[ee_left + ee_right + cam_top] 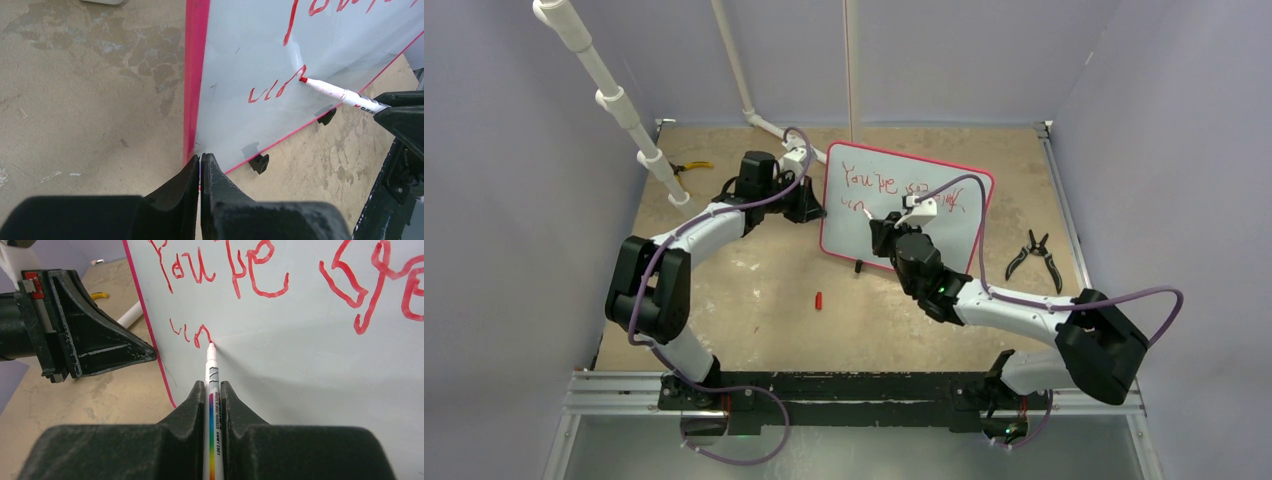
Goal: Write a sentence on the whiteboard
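Clamping one marker [210, 357] against one whiteboard [310, 390] with one two-line sentence [870, 181], right claw [213, 386]; left claw [200, 159] closed at its frame [196, 75].

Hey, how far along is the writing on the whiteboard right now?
Done: the top line of the sentence is written in red across the whiteboard. In hand: the right gripper presses the marker tip to the board, a few strokes into the second line, while the left gripper rests closed against the frame. Left: the rest of that line.
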